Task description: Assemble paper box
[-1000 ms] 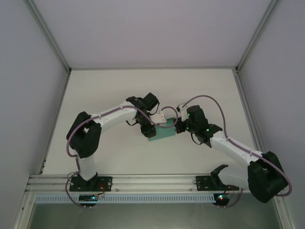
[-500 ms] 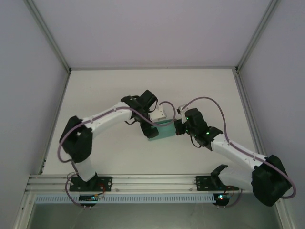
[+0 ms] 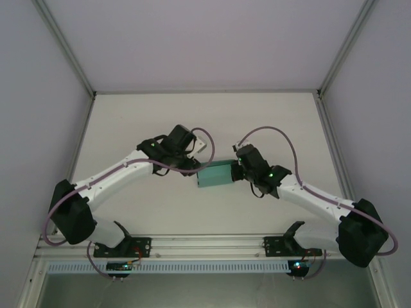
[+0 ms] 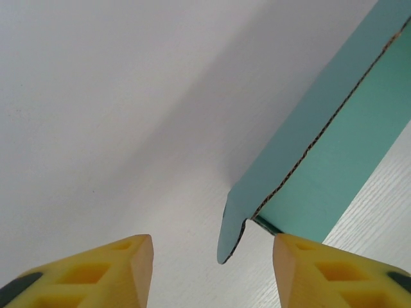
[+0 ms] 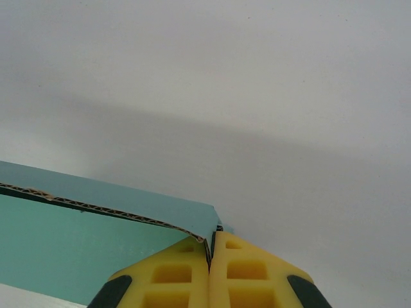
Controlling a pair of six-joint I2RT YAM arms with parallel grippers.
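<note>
Now the paper box [image 3: 215, 174] hangs above mid-counter [image 3: 148, 122], one corner clamped in the right jaws; the left jaws gape empty beside it. Any sideways pull could crease the thin card.

white table [image 3: 128, 122], faint wood grain; teal paper box [image 3: 215, 174] held up over its middle

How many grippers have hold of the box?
1. The right gripper is shut on the box at its right end. The left gripper is open, the box's left flap between its fingers, ungripped.
</note>
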